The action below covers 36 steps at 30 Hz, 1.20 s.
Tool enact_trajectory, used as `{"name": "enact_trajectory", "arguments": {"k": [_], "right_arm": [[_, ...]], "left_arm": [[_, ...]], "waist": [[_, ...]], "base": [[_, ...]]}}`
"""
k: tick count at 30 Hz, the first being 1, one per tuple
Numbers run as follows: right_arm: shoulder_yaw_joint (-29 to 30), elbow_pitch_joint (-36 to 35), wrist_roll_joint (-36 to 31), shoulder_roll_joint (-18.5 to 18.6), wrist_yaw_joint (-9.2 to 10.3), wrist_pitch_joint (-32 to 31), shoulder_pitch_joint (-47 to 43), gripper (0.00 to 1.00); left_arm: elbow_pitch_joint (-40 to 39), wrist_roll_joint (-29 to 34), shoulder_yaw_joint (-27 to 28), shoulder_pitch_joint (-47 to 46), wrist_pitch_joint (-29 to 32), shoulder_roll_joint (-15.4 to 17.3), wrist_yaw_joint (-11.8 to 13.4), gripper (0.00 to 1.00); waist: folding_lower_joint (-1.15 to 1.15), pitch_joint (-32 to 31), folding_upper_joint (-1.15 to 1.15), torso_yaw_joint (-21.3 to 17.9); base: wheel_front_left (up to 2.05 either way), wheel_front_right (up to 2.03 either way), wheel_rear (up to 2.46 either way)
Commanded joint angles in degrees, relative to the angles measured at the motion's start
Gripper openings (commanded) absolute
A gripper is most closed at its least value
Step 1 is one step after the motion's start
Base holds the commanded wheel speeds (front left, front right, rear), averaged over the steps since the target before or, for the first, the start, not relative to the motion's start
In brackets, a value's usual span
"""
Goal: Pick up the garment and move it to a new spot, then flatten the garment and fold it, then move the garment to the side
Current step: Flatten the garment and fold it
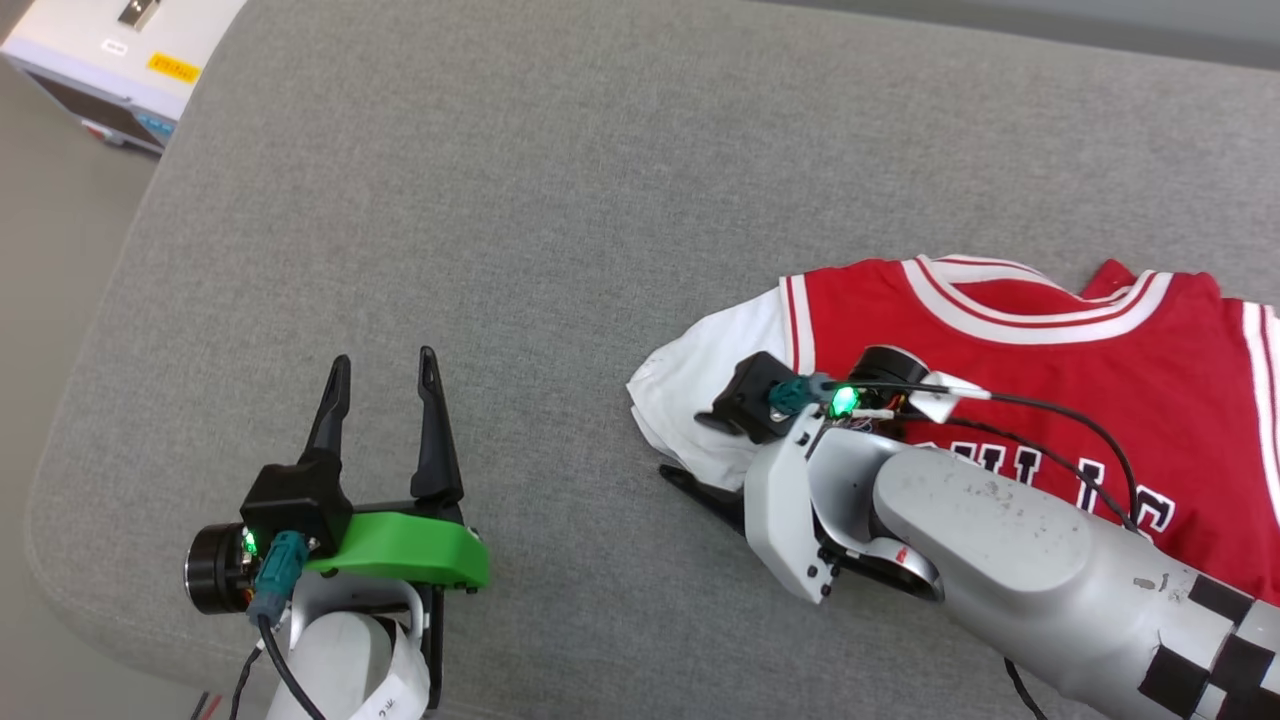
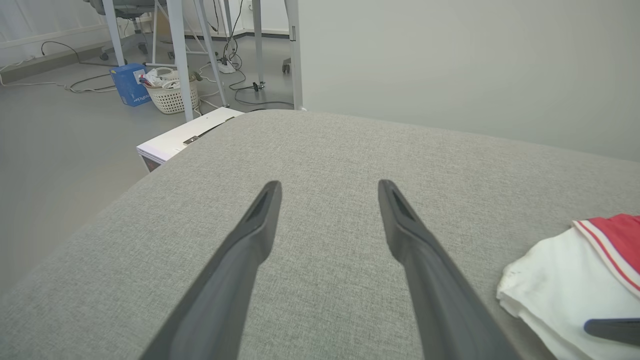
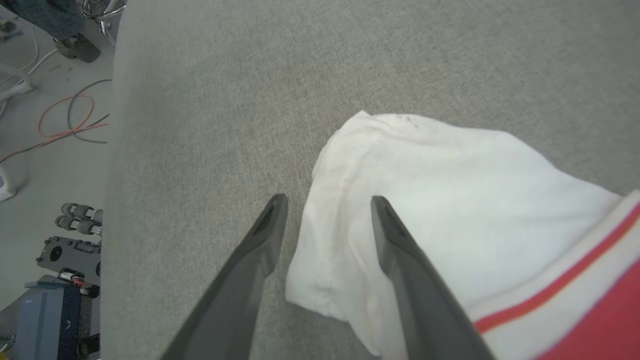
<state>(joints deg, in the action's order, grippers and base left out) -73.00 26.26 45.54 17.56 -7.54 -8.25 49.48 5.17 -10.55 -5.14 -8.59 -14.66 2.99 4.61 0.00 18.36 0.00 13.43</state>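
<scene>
The right pincer (image 3: 325, 200) is standing with its jaws parted and holding nothing, straddling the edge of the white sleeve (image 3: 435, 170). To flatten well, I judge it should be pinching only the sleeve's outer hem and drawing it outward, low over the grey padded surface (image 1: 560, 180). The left pincer (image 1: 385, 365) is hovering wide and empty, well apart from the garment (image 1: 1010, 350), which is lying lettering-up toward the robot's right, red with striped trim and its sleeve bunched.

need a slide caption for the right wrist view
Right gripper open at the white sleeve of the red jersey on a grey cushion.
</scene>
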Motion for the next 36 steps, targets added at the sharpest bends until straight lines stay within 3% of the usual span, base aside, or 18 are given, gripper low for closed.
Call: {"name": "enact_trajectory", "arguments": {"k": [1, 8, 15, 20, 26, 36], "right_arm": [[0.6, -0.6, -0.3, 0.6, 0.05, 3.2, -0.7, 1.0], [8.6, -3.9, -2.1, 4.6, 0.05, 14.5, -3.1, 1.0], [26.6, -3.6, -12.0, 6.1, 0.05, 22.2, -10.6, 1.0], [40.6, -6.4, -20.6, 3.6, 0.05, 23.1, -18.8, 1.0], [58.5, -13.0, -30.3, -1.8, 0.05, 23.2, -29.6, 1.0], [73.7, -20.7, -38.4, -8.8, 0.05, 23.2, -42.5, 1.0]], "left_arm": [[0.1, 0.8, 0.5, -0.2, -0.3, -0.1, -0.4, 1.0], [-0.4, 2.9, 3.3, 1.6, -0.3, -0.1, -1.7, 1.0], [-1.0, 4.6, 5.4, 3.0, -0.3, -0.1, -3.1, 1.0], [-1.4, 5.5, 6.8, 3.5, -0.3, -0.1, -3.8, 1.0], [-1.7, 6.6, 8.2, 3.9, -0.3, -0.1, -4.8, 1.0], [-1.7, 7.4, 9.2, 4.1, -0.3, -0.1, -6.1, 1.0]], "waist": [[0.0, -2.3, 0.0, -1.4], [0.0, -5.9, 0.0, -4.7], [0.0, -8.3, 0.0, -7.8], [0.0, -9.1, 0.0, -9.8], [0.0, -9.7, 0.0, -11.6], [0.0, -9.8, 0.0, -12.9]], "base": [[0.0, 0.0, 0.0], [0.0, 0.0, 0.0], [0.0, 0.0, 0.0], [0.0, 0.0, 0.0], [0.0, 0.0, 0.0], [0.0, 0.0, 0.0]]}}
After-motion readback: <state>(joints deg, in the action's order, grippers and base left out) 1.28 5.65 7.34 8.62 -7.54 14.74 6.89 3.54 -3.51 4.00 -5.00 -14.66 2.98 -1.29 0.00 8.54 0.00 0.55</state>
